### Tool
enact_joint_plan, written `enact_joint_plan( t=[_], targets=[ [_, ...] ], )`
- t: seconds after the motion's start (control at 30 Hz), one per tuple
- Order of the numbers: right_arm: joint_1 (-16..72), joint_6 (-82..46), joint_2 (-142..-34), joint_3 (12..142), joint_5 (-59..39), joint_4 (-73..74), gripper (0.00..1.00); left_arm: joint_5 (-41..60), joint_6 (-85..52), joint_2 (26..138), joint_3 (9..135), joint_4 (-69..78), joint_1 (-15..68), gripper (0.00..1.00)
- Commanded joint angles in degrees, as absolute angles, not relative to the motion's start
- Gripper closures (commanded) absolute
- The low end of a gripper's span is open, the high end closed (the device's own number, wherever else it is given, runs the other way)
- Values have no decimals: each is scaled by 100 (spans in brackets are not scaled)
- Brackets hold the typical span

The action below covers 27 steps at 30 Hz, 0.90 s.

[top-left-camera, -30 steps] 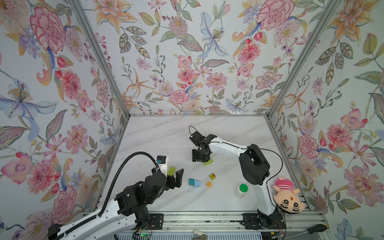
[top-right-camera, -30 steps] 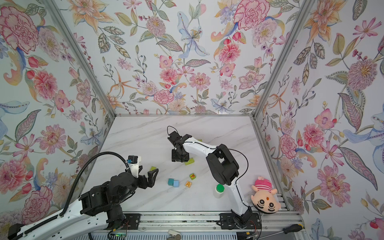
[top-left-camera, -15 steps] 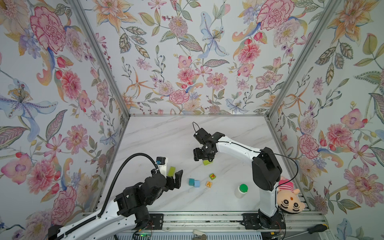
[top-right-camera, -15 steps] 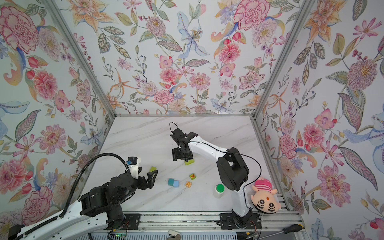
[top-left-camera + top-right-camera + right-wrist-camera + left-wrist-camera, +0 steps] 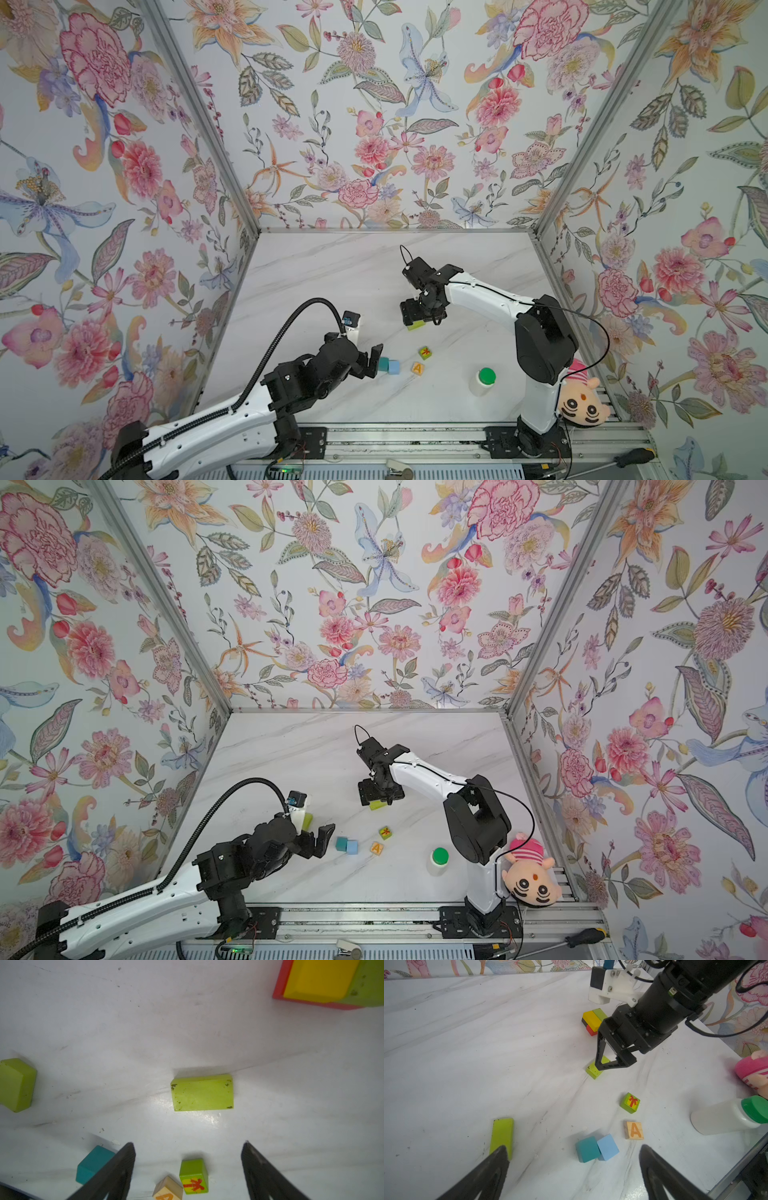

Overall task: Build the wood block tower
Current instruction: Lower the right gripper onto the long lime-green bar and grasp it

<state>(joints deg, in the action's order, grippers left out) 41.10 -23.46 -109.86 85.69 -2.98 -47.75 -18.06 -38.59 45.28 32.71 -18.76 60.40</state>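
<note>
1. When checking clearance, start at the tower (image 5: 591, 1019): two layers, dark-brown and red below, yellow and lime-green above, standing mid-counter with a red edge showing past the yellow.
2. Locate the right fingers (image 5: 116, 1169) near the tower: spread apart, clamping nothing, poised over a lime-green oblong (image 5: 202, 1094) lying flat on the counter (image 5: 332, 270).
3. Locate the left fingers (image 5: 492, 1172) toward the front, left of centre: spread wide, empty, close to a second lime-green oblong (image 5: 501, 1136); contact not determinable.
4. Note the loose cubes between the arms: teal cube (image 5: 586, 1149) touching light-blue cube (image 5: 607, 1147); "A" cube (image 5: 634, 1130) and gift-marked green cube (image 5: 630, 1103) near them, each standing apart.
5. Use the bare counter from the tower back to the rear wall as open room.
6. Treat the front right edge as crowded by the white bottle (image 5: 482, 380) and plush doll (image 5: 582, 405).
</note>
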Motion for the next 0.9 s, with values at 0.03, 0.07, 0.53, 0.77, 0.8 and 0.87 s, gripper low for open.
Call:
enact_joint_plan(
  t=[0.03,0.07,0.53,0.77,0.8,0.87],
  targets=[
    [4109,-2054,-11226,8586,-292,-4886,16,-1681,-3693,4597,3438,-1662,6101,1],
    [4105,-2012,-11266,8597,-290,-4894,16,-1693,-3700,4604,3431,-1646,6100,1],
    [4041,-1729,-11886,8897,-161,-4904,16,-1881,-3813,4666,3321,-1680,6097,1],
    [3984,-1638,-12073,9017,-135,-4913,16,-1925,-3804,4781,3371,-1666,6100,1],
    [3974,-1628,-12094,9030,-133,-4917,16,-1937,-3797,4803,3367,-1670,6100,1],
    [3962,-1609,-12112,9043,-152,-4913,16,-1936,-3805,4827,3370,-1670,6094,1]
  ],
)
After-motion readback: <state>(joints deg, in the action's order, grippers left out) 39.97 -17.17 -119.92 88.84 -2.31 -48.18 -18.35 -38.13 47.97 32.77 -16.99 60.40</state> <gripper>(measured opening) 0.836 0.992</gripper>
